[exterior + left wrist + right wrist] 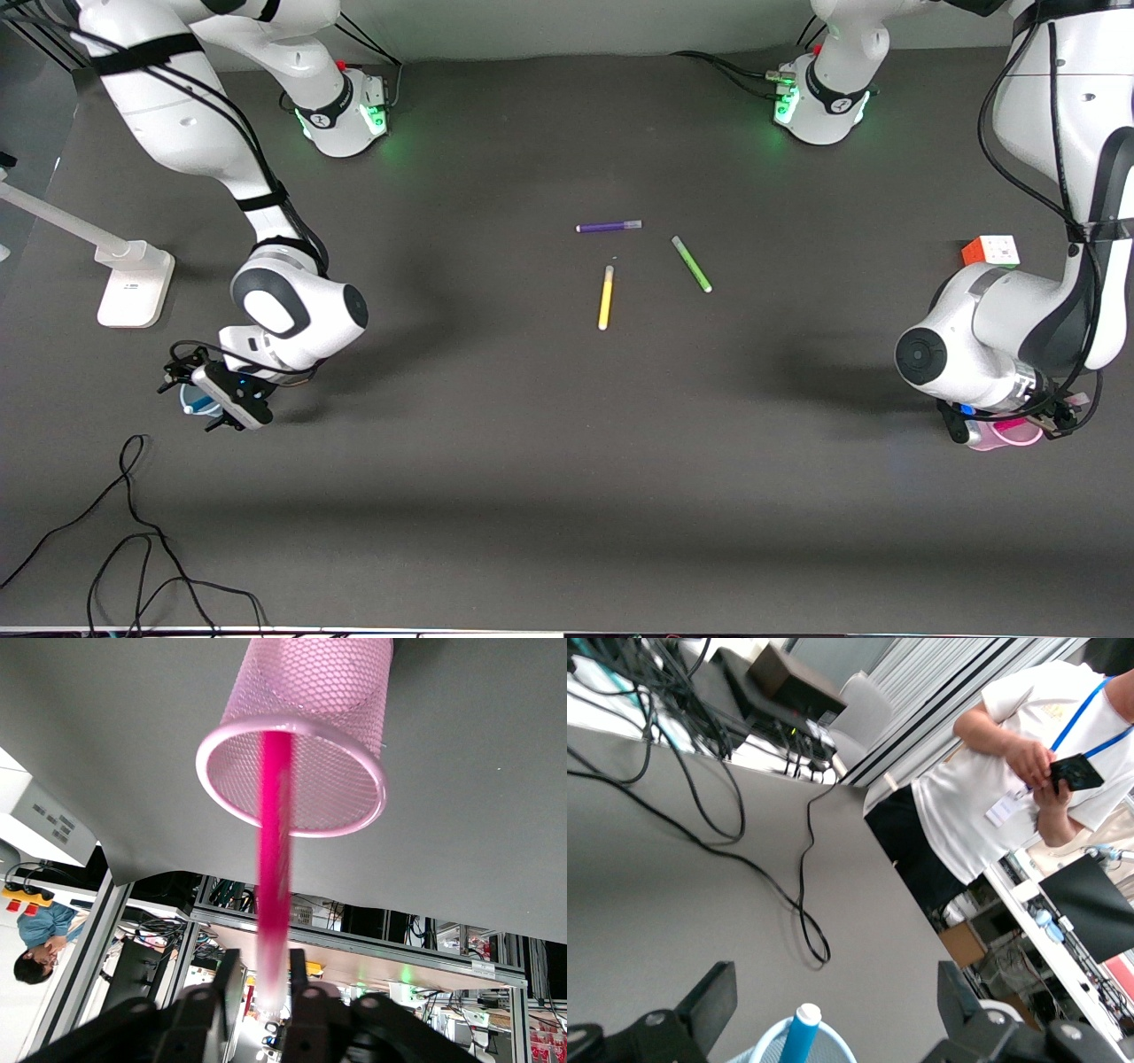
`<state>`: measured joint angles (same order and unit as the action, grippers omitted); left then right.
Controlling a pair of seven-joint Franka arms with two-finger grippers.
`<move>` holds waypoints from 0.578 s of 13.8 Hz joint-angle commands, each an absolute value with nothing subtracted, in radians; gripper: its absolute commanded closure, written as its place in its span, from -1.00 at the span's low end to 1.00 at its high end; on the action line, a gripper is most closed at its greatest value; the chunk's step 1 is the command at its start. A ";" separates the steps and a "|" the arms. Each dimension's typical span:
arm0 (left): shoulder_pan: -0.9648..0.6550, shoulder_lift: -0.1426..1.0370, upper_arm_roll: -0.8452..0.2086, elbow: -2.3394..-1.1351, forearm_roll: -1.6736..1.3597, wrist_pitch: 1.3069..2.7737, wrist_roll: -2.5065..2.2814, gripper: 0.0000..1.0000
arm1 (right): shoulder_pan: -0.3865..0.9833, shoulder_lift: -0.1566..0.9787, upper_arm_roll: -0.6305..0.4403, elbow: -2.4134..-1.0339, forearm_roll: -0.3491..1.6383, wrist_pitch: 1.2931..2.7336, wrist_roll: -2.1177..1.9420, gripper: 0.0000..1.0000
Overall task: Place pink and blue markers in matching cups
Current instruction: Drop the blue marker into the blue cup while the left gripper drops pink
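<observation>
**Both markers standing in their cups**

We see the pink marker (275, 859) as a slim magenta stick with a pale end, standing inside the pink cup (306, 691), whose wall is a fine mesh. The left gripper (264, 992) sits right over that cup at the left arm's end of the table, its fingers (224, 979) opening around the marker's pale end, letting it go, though blur makes contact hard to confirm.

The blue marker (801, 1032) stands upright in the pale blue cup (769, 1051) at the right arm's end of the table. The right gripper (833, 1005) hovers over this cup with its fingers (709, 999) spread wide, the marker between them and apart from both.

The purple marker (609, 227), green marker (691, 264) and yellow marker (606, 298) lie mid-table.
</observation>
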<state>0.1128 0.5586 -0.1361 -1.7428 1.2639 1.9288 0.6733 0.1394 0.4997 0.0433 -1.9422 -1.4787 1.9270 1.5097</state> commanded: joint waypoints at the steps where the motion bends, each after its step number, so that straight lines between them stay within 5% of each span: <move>1: 0.101 0.552 -0.132 -1.746 1.281 1.911 0.660 0.06 | 0.152 0.437 0.037 -1.853 -1.245 1.945 1.231 -0.99; 3: 0.103 0.552 -0.132 -1.743 1.279 1.908 0.660 -0.05 | 0.153 0.402 0.041 -1.818 -1.122 1.944 1.096 -0.99; 8: 0.071 0.500 -0.178 -1.682 1.107 1.746 0.670 0.06 | 0.153 0.273 0.048 -1.754 -0.667 1.944 0.762 -0.99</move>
